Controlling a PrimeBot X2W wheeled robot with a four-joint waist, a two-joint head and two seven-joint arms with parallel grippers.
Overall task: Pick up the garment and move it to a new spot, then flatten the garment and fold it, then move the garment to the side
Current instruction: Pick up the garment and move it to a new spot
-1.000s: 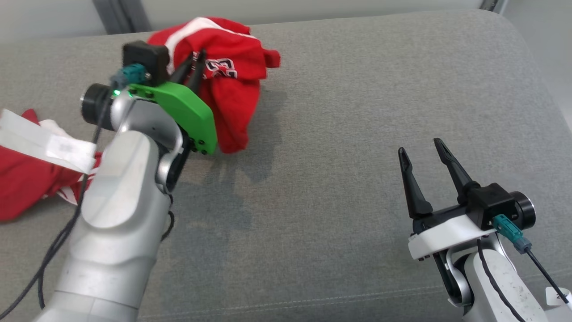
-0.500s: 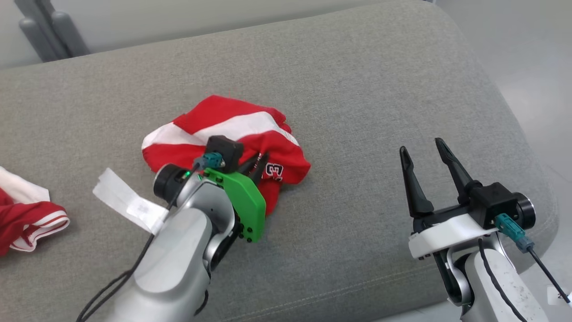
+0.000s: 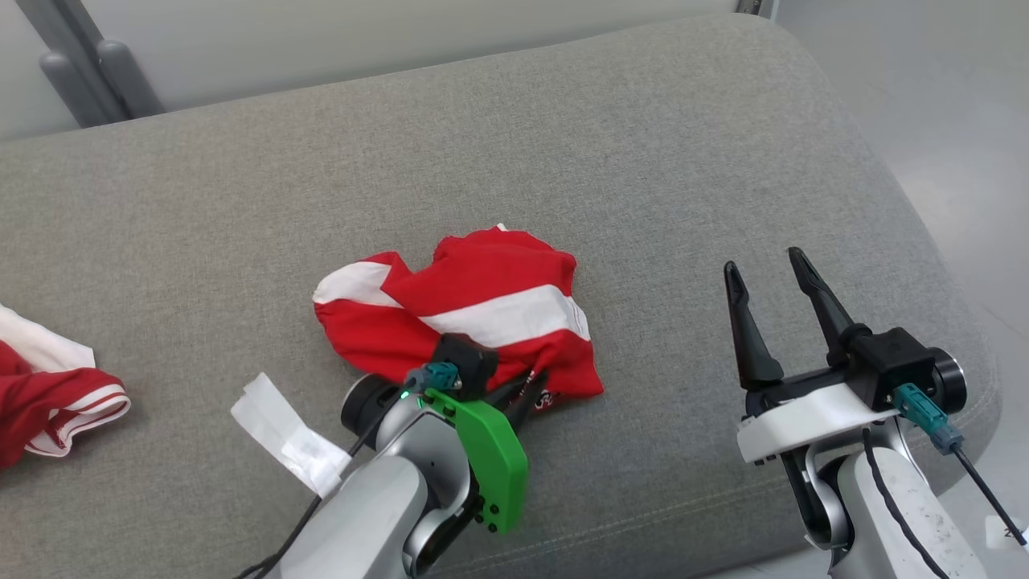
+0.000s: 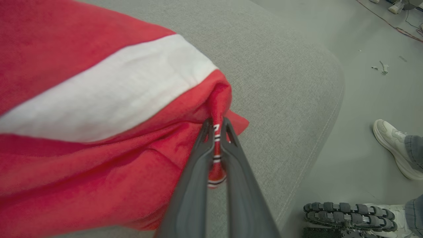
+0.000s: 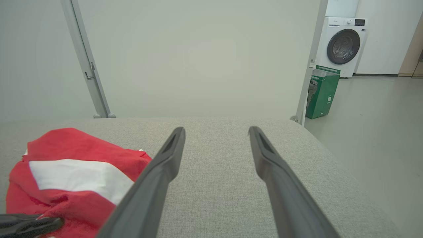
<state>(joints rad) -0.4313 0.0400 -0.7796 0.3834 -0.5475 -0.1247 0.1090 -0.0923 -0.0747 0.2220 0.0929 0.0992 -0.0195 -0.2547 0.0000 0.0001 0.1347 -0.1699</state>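
Now, head view: red-and-white garment (image 3: 482,305) lies bunched on the grey sofa cushion (image 3: 643,161); left gripper (image 3: 526,394) sits at its near edge; right gripper (image 3: 763,261) is well apart to the right, fingers spread wide, empty.
Left wrist view: fingers pinched narrow on a fold of the garment's hem.
Right wrist view: green bin (image 5: 322,92) stands beside washing machine (image 5: 343,44); bin contents cannot be told.

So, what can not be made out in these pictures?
Head view: print on the red garment, partly behind the left end effector, too small to read.
Head view: second red garment, cut off by the left edge.
Left wrist view: person's shoe, cut off by the right edge.
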